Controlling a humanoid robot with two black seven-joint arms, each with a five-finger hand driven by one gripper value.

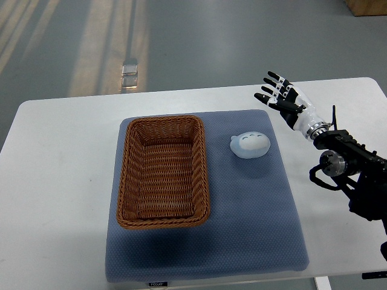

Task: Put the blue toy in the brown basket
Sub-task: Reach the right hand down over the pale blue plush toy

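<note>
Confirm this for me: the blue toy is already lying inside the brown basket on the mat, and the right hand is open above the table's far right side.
One thing is wrong. The top view shows the blue toy lying on the mat to the right of the brown basket, not inside it; the basket holds nothing. The rest stands: the right hand is open, fingers spread, above the table's far right side.

Blue toy [250, 145] beside brown basket [163, 172] on mat [254, 217], right hand [279, 95] spread above.
</note>
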